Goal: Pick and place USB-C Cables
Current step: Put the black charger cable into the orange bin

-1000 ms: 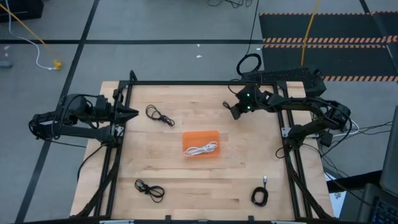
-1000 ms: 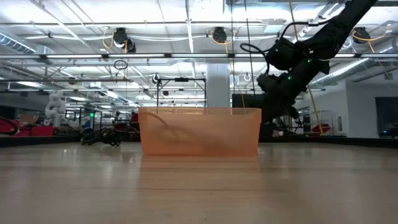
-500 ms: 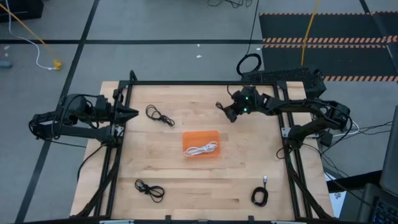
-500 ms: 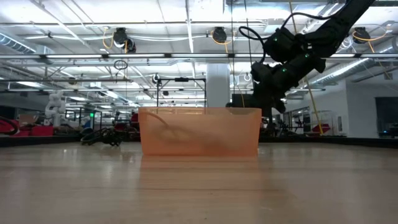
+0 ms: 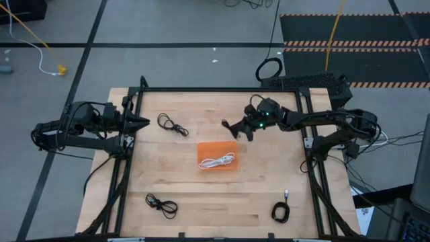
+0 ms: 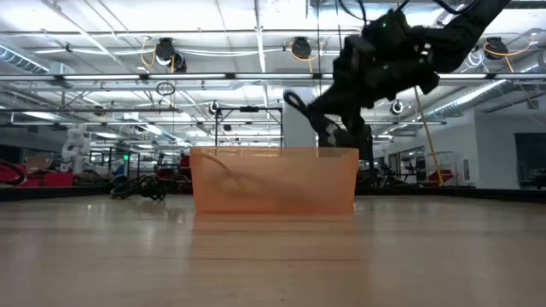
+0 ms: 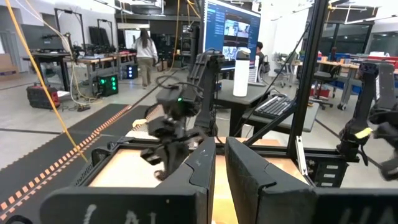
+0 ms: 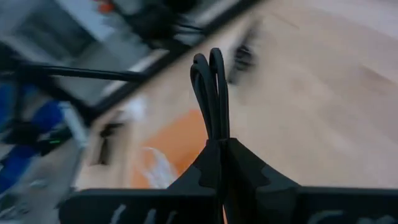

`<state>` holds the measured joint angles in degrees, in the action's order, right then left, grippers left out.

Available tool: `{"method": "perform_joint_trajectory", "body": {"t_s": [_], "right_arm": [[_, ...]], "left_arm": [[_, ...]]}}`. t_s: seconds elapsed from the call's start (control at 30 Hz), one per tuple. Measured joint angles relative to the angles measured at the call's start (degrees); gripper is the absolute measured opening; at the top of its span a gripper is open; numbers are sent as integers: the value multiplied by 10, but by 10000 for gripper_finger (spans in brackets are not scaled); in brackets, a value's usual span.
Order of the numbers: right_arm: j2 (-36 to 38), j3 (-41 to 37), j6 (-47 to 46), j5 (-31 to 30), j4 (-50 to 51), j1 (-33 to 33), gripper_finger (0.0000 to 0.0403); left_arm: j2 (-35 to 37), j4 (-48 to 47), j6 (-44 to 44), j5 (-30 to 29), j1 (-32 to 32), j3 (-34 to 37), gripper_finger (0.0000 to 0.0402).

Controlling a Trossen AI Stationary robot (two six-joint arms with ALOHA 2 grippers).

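Observation:
My right gripper (image 5: 236, 129) is shut on a black USB-C cable (image 8: 211, 87) in the air, just off the far right corner of the orange tray (image 5: 217, 155). A white cable (image 5: 218, 160) lies in the tray. Other black cables lie in loose coils on the table: one at the far left (image 5: 172, 125), one at the near left (image 5: 161, 204), one at the near right (image 5: 280, 212). My left gripper (image 5: 142, 122) waits shut at the table's left edge, holding nothing. My right gripper pinches a bundle of the black cable's strands (image 8: 217, 134) between its two fingertips. The fingers reach nearly level from the table's right side, tipped slightly down. A narrow loop (image 6: 294, 102) sticks out past the fingertips. The cable is lifted clear of the table.
A black frame (image 5: 215, 89) runs around the wooden table. A large black cable loop (image 5: 269, 69) lies on the floor beyond the far right corner. Bare wood lies between the tray and the coils.
My right gripper has swung toward the table's left, from near the far right corner to beside the tray. It has risen and tipped up from pointing steeply down to nearly level. The black cable has gone along with it, clear of the table.

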<state>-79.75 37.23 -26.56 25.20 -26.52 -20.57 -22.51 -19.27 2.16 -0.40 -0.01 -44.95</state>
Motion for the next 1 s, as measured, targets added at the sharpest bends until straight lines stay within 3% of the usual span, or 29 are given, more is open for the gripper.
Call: {"method": "perform_joint_trajectory", "body": {"t_s": [0.17, 0.73, 1.0], "right_arm": [[0, 0, 4, -12, -41, 71, 0], [-13, 0, 117, -300, -79, 230, 2], [-92, 0, 127, -314, -192, 259, 3]], "left_arm": [[0, 0, 0, 0, 0, 0, 42], [0, 0, 0, 0, 0, 0, 42], [0, 0, 0, 0, 0, 0, 42]]}}
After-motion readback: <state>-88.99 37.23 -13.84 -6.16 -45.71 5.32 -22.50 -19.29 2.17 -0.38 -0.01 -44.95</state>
